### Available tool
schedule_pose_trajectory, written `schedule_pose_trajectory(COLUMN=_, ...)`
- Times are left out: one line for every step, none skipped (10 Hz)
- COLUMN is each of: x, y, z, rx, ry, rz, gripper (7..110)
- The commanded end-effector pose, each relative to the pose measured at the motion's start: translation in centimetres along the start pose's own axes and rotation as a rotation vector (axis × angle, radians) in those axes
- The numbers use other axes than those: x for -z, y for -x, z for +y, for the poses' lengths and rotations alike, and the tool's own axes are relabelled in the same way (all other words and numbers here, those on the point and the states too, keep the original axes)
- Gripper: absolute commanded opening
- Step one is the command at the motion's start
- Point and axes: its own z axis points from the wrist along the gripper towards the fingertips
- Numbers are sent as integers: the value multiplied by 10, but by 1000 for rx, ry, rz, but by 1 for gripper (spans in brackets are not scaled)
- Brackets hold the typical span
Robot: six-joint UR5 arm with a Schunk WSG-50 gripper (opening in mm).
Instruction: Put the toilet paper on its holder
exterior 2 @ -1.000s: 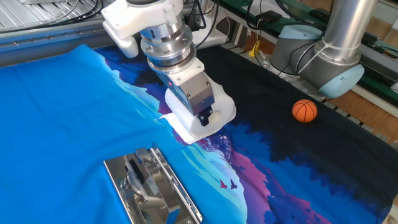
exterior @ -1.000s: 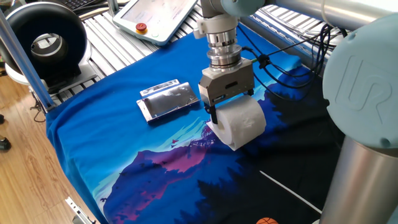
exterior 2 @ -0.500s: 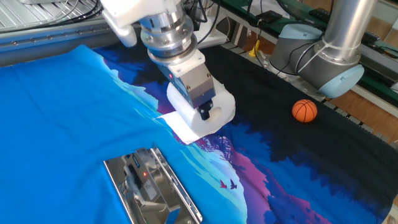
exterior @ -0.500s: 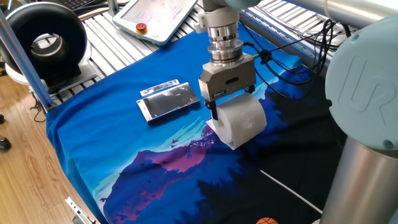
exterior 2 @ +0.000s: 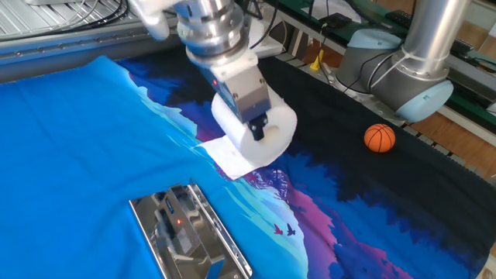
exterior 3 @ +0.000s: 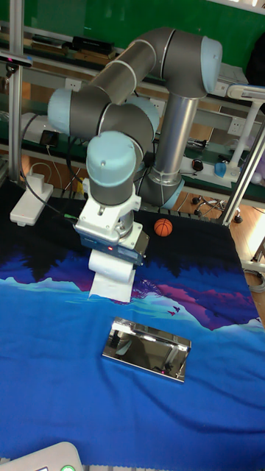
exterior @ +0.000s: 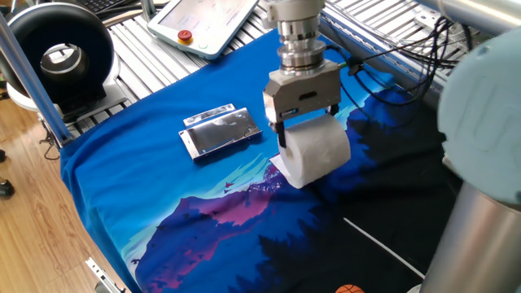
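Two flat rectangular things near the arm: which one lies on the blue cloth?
The holder, the shiny chrome piece left of the toilet paper. The white pendant with the red button sits beyond the cloth's edge.

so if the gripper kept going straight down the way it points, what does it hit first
The gripper points down, shut on the roll, so the roll's underside and trailing sheet would likely press into the blue cloth first. The holder lies off to one side.
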Motion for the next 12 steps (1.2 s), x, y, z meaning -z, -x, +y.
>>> schedule_pose_trajectory(x=20, y=6, z=-19, rx=-82, ry=-60, rz=-97, gripper=7)
schedule_pose_trajectory(x=22, y=13, z=-18, rx=-104, ry=-74, rz=-123, gripper=7)
schedule_pose_trajectory(x=23, y=16, z=-9, rx=-116, ry=-45, rz=-129, gripper=7)
schedule_pose_trajectory(x=25, y=13, z=3, rx=-116, ry=6, rz=-119, gripper=7)
schedule_pose_trajectory(x=27, y=12, z=7, rx=-115, ry=31, rz=-122, gripper=7)
schedule_pose_trajectory(x=29, y=13, z=7, rx=-114, ry=42, rz=-140, gripper=7)
schedule_pose_trajectory(x=31, y=17, z=7, rx=-111, ry=45, rz=-163, gripper=7)
schedule_pose_trajectory(x=34, y=24, z=6, rx=-106, ry=31, rz=-197, gripper=7)
schedule_pose_trajectory(x=39, y=30, z=6, rx=-101, ry=4, rz=-235, gripper=7)
schedule_pose_trajectory(x=47, y=35, z=1, rx=-89, ry=-62, rz=-283, gripper=7)
schedule_pose_trajectory(x=54, y=37, z=0, rx=-75, ry=-97, rz=-317, gripper=7)
schedule_pose_trajectory(x=55, y=37, z=8, rx=-66, ry=-75, rz=-324, gripper=7)
